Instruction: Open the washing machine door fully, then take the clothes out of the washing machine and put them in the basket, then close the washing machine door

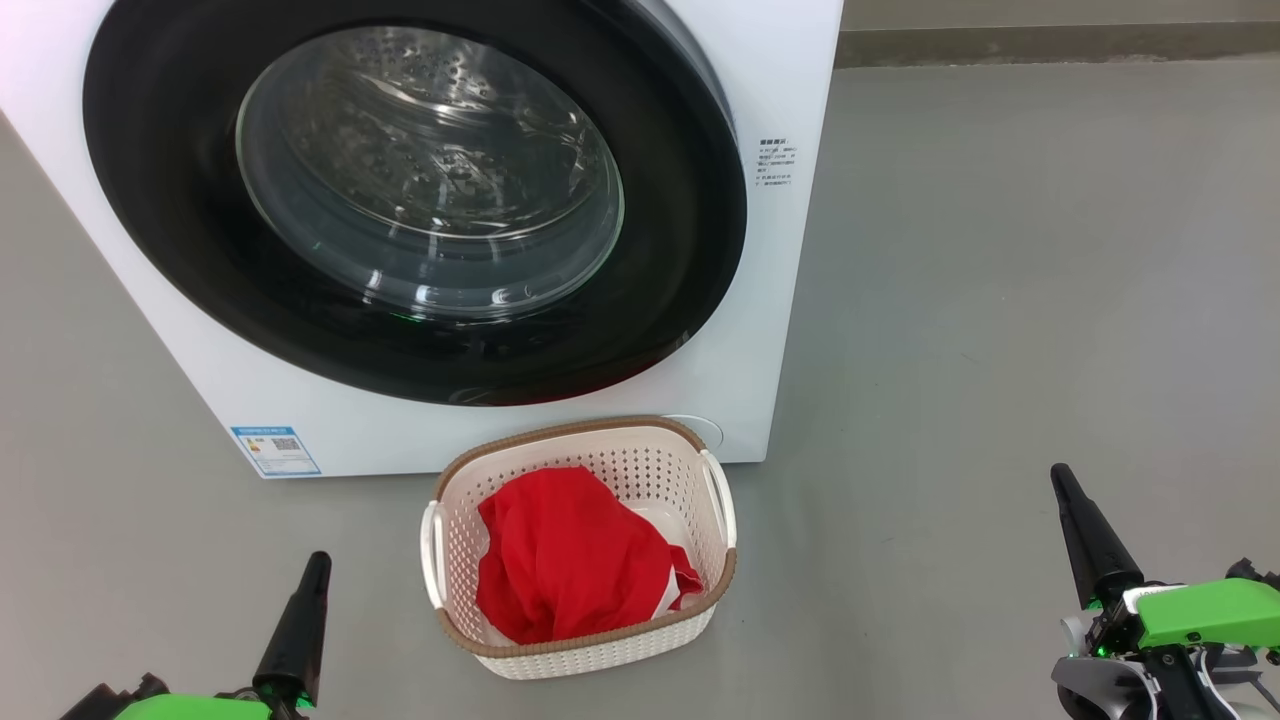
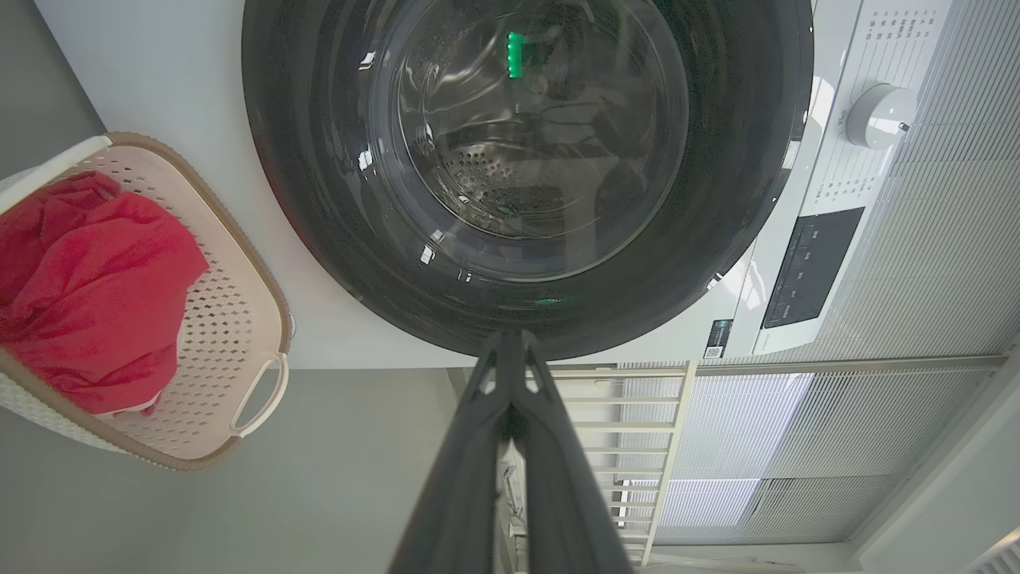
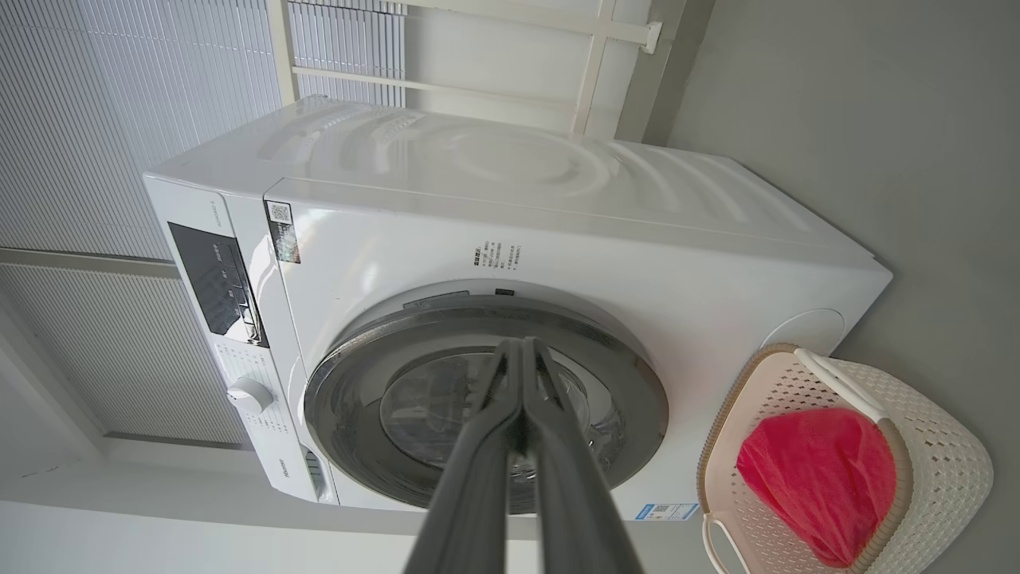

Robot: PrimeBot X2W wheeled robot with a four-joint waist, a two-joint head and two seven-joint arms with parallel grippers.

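left hand (image 1: pixel 318 562), right hand (image 1: pixel 1058 472) closed, empty; clothes (image 1: pixel 565 565) in basket (image 1: pixel 600 655) (bottom hidden); door (image 1: pixel 160 200) cropped

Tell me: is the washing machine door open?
No, the washing machine door lies shut, flush against the washing machine front.

Door (image 1: pixel 415 200) shut flush on washer (image 1: pixel 790 300) front: no way into drum. Basket (image 1: pixel 560 432) on floor (image 1: pixel 1000 300) just below door, close against washer. Basket top open; clothes (image 1: pixel 570 555) fill most of it. Wide bare floor right of washer and basket. Bare strip of floor each side of basket, reaching left gripper (image 1: pixel 316 565) and right gripper (image 1: pixel 1062 480).
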